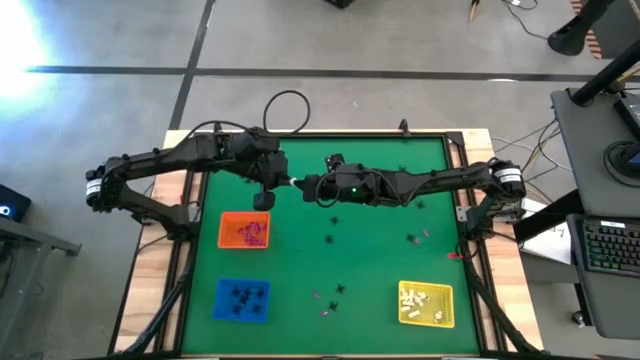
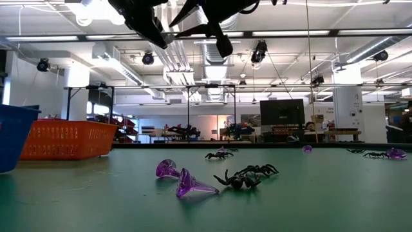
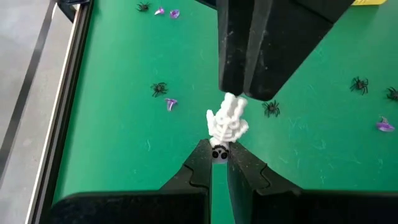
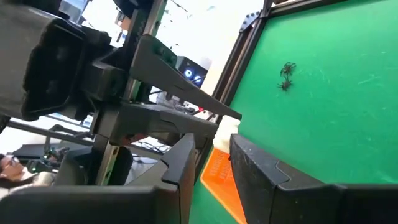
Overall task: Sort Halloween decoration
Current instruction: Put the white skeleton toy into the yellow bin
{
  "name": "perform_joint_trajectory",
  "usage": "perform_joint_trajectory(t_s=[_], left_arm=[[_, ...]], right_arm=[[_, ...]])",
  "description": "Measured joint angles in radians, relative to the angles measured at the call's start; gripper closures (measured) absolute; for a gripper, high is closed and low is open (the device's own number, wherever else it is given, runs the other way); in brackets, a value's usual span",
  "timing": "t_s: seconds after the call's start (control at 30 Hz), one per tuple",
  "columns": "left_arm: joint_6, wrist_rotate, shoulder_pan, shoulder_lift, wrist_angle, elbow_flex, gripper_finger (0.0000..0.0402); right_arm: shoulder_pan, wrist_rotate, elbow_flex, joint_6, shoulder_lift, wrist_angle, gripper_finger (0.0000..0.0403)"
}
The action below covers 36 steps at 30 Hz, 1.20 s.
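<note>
Two grippers meet in the upper middle of the high view, and they share one tiny white skeleton [image 3: 227, 122]. The left gripper [image 3: 219, 163] is pinched tight on its head end. The right gripper [image 3: 247, 93] has its fingers around the other end, partly closed, and I think it is taking the toy over. I cannot tell if it has a firm hold yet.

It could go wrong here. If the left one lets go too soon, the skeleton may drop onto the green table [image 1: 330, 262]. If both pull, the thin bones could bend or snap.

The skeleton is white with little ribs and dark eye dots. It hangs in the air above the table.

Other small toys lie about: black spiders [image 2: 248, 176] and purple pieces [image 2: 187, 183] in the middle of the low view. In the high view, the orange tray [image 1: 224, 222], blue tray [image 1: 222, 306] and yellow tray [image 1: 444, 318] sit lower down.
</note>
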Motion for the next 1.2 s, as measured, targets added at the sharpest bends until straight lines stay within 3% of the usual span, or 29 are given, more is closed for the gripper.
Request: perform_joint_trajectory(t_s=[0.67, 1.2], left_arm=[[0.005, 0.001, 0.000, 0.000, -0.014, 0.001, 0.0400], [0.023, 0.002, 0.000, 0.000, -0.009, 0.001, 0.0400]], right_arm=[[-0.011, 0.009, 0.000, -0.050, 0.000, -0.029, 0.0274], [-0.021, 0.018, 0.000, -0.032, 0.040, 0.037, 0.0276]])
